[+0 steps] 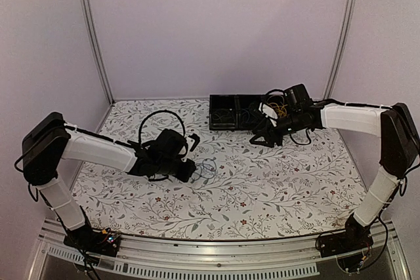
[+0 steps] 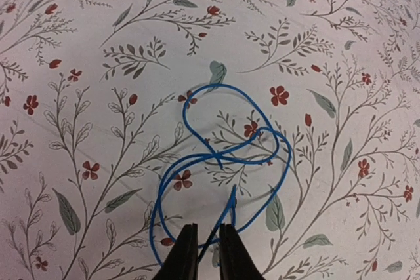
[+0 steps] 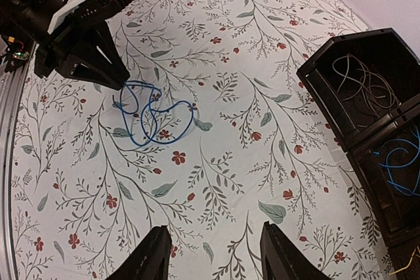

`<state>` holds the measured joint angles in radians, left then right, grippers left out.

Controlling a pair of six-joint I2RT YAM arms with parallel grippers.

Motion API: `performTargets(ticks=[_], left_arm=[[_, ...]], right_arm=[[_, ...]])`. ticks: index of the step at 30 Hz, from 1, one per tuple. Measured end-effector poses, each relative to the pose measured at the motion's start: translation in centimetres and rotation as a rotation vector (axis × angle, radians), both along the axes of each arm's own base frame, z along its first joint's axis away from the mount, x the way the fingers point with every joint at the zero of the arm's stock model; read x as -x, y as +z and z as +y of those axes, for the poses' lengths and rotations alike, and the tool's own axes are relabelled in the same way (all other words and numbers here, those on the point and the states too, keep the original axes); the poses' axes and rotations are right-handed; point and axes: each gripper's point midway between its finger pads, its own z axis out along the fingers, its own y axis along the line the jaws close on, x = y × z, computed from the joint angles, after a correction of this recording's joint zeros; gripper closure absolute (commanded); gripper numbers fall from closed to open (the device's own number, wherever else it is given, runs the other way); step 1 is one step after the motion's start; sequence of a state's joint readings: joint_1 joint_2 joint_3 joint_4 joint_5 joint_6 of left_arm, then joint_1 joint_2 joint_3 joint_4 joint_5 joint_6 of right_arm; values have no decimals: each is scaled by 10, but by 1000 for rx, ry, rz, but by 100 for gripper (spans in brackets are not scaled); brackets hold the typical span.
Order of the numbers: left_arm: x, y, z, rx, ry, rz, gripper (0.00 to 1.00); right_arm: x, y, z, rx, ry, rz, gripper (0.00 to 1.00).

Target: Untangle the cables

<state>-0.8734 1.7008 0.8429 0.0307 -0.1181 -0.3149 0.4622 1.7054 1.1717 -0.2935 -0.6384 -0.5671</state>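
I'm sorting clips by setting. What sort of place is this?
Likely a robotics lab test cell: two robot arms bolted to a metal rail, plain walls framed by aluminium posts, and a floral cloth with black bins of thin cables.

Soft, even, rather dim light falls from above onto the floral table cover (image 1: 262,188), with a faint violet cast in the overhead view, which is slightly grainy. The blue cable (image 2: 216,157) throws only a thin, pale shadow on the cover. Both wrist views bow the cover's pattern toward their edges.
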Motion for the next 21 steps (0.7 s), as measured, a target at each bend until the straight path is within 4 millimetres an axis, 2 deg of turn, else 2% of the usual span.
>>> performTargets(ticks=[1,6,9,13,14,18,21], left_arm=[[0,0,0,-7,-3,-2,100],[-1,7,-2,-21,-24,-2,100],[3,27,-5,8,-58,-17,100],[11,98,-14,153,-124,-109,100],[13,126,-16,209,-141,-155,100],[18,210,-22,376,-188,-292,100],[22,245,-24,446,-212,-349,100]], right_arm=[[0,0,0,0,0,0,50],[2,-1,1,-4,10,10,47],[8,3,4,-27,36,35,44],[14,21,15,-70,82,47,39],[15,28,18,-82,94,43,38],[22,68,42,-145,155,9,36],[35,110,65,-205,220,-35,35]])
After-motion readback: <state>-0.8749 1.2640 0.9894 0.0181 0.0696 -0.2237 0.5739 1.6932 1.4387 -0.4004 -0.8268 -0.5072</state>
